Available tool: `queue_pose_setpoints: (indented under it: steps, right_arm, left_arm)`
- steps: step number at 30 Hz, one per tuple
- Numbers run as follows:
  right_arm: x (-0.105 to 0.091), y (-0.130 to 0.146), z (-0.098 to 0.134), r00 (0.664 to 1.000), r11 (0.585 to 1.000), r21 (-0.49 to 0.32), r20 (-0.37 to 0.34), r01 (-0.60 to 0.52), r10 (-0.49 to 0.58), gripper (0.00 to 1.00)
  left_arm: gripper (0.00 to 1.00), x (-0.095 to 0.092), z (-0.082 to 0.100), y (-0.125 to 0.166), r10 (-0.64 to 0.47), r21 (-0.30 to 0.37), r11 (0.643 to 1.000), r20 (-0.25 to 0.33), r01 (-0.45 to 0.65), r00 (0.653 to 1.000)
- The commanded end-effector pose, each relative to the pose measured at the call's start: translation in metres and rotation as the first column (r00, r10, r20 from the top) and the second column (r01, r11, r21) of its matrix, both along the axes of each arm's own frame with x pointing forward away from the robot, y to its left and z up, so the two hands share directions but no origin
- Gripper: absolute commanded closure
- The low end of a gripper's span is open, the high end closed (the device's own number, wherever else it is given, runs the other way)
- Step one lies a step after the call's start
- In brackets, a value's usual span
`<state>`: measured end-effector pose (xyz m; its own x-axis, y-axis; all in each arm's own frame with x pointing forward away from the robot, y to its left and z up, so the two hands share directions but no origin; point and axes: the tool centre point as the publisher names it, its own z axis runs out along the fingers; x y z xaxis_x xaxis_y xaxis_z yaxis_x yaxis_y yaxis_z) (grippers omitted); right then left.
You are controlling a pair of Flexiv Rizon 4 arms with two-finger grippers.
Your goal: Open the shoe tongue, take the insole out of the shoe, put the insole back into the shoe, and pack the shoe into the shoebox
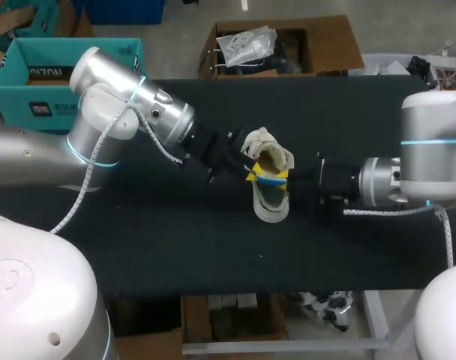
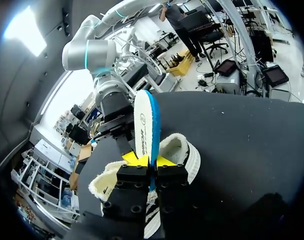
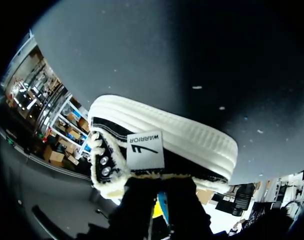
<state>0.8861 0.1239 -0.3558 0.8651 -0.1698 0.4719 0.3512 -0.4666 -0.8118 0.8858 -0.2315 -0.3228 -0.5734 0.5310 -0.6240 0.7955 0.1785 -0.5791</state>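
Observation:
A white shoe (image 1: 271,196) with fleecy lining lies at the middle of the black table, heel toward the front edge. The white insole (image 2: 143,125) with a blue edge stands upright out of the shoe's opening. My left gripper (image 2: 149,161) is shut on its lower end, one yellow tip on each face. In the head view the left gripper (image 1: 249,171) comes in at the shoe's left side. My right gripper (image 1: 289,177) is against the shoe's right side. In the right wrist view the shoe's wall (image 3: 157,145) with its label fills the space ahead of the right gripper (image 3: 159,207).
A teal box (image 1: 40,75) stands at the table's back left corner and an open cardboard box (image 1: 333,41) with a plastic bag in it behind the far edge. The black table top (image 1: 175,247) in front of the shoe is bare.

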Motion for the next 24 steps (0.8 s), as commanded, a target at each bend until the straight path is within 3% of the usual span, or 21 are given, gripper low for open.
queue_pose_setpoints:
  steps: [1, 3, 5, 8, 10, 16, 24]
  right_arm:
    - [-0.014, -0.003, 0.010, 1.000, 1.000, 0.013, 0.028, 0.001, -0.001, 0.51]
    - [-0.020, -0.002, 0.015, 1.000, 1.000, 0.009, 0.031, 0.003, -0.004, 0.47]
    - [-0.027, 0.000, 0.022, 0.999, 1.000, 0.010, 0.052, -0.001, 0.001, 0.55]
    - [-0.031, 0.004, 0.028, 0.997, 1.000, 0.006, 0.077, -0.014, 0.013, 0.74]
    - [-0.032, 0.007, 0.031, 0.995, 1.000, 0.004, 0.091, -0.028, 0.027, 1.00]
    - [-0.024, 0.011, 0.027, 0.995, 0.999, 0.000, 0.091, -0.044, 0.043, 1.00]
    - [-0.001, 0.008, 0.010, 0.999, 0.999, -0.016, 0.041, -0.035, 0.035, 1.00]
  left_arm:
    - [1.00, 0.003, -0.005, 0.001, 0.006, -0.002, 1.000, -0.002, -0.006, 1.000]
    - [1.00, 0.003, -0.005, 0.002, 0.009, -0.001, 1.000, 0.000, -0.009, 1.000]
    - [1.00, 0.003, -0.005, 0.003, 0.012, -0.001, 1.000, 0.001, -0.012, 1.000]
    - [1.00, 0.004, -0.006, 0.002, 0.013, -0.003, 1.000, 0.000, -0.013, 1.000]
    - [1.00, 0.004, -0.006, 0.000, 0.011, -0.003, 1.000, 0.001, -0.011, 1.000]
    - [1.00, 0.008, -0.007, -0.004, 0.020, 0.006, 1.000, 0.006, -0.020, 1.000]
    - [1.00, 0.023, -0.018, -0.008, 0.070, 0.027, 0.997, 0.000, -0.069, 0.998]
